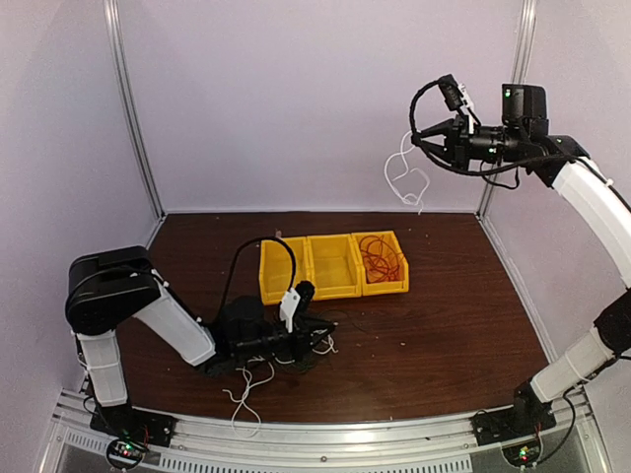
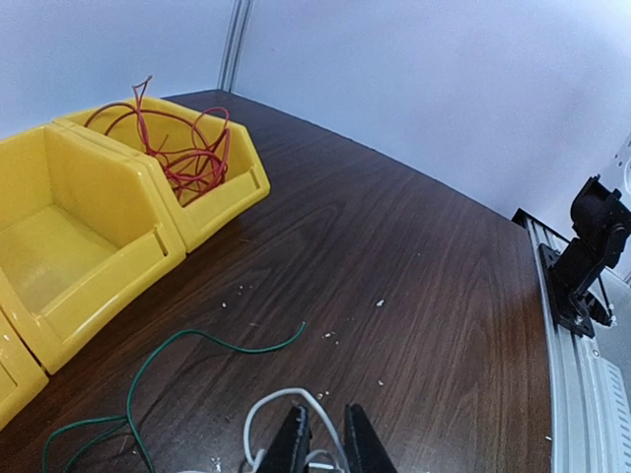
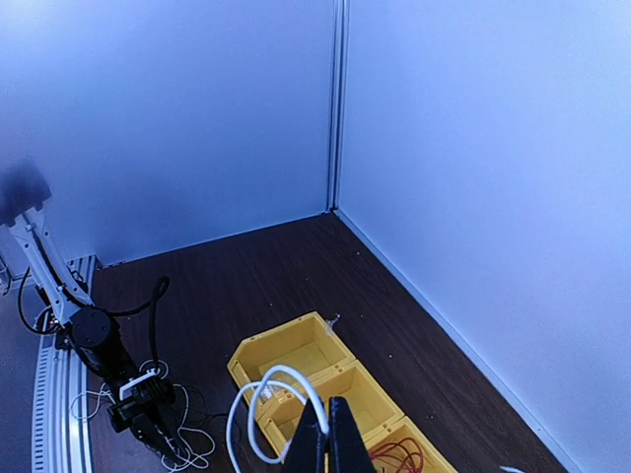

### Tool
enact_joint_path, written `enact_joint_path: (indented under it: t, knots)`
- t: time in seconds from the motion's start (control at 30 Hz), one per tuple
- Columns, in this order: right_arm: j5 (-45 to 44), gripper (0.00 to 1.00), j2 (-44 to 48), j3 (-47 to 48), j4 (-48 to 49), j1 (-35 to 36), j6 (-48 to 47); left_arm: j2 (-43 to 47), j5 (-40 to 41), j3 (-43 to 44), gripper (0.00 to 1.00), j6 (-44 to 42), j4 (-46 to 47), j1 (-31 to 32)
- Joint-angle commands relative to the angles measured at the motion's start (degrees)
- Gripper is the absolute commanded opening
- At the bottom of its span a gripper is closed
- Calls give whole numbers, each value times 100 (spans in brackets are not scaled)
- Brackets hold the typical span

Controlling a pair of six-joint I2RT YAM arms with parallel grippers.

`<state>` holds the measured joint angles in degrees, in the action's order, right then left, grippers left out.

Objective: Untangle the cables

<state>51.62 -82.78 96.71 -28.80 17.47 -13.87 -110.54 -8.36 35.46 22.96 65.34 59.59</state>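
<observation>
One white cable [image 3: 278,370] hangs looped high over the table [image 1: 444,325], pinched in the fully closed right gripper [image 3: 328,426]. The remaining tangle [image 1: 296,353] (a green cable [image 2: 187,333] trails from it) lies at the left gripper [image 2: 325,412]. Its jaws stand almost together about a white strand [image 2: 286,392], and I cannot tell whether they pinch it. A red cable [image 1: 380,256] fills the right-hand yellow bin [image 1: 385,287].
</observation>
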Motion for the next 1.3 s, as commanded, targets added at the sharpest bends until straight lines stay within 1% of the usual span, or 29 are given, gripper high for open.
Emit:
enact_joint_path:
  t: [0.0, 0.13, 0.27, 0.57, 1.0, 1.27]
  knots:
    - [-2, 0, -71, 391, 237, 7, 171, 225, 116, -165, 14, 36, 166, 26]
    - [-53, 0, -173, 400, 337, 38, 226, 430, 36, -312, 13, 201, 126, 26]
    - [-222, 0, -331, 297, 410, 227, 187, 826, 21, -582, 13, 351, -21, 58]
    - [-551, 0, -892, 94, 705, 753, 93, 1662, 252, -962, 11, 374, -767, 214]
    - [-875, 0, -2262, 283, 824, 945, -65, 2042, 450, -1155, 11, 442, -927, 292]
    - [-1015, 0, -2926, 396, 927, 1036, -19, 2406, 652, -1364, 11, 464, -1059, 316]
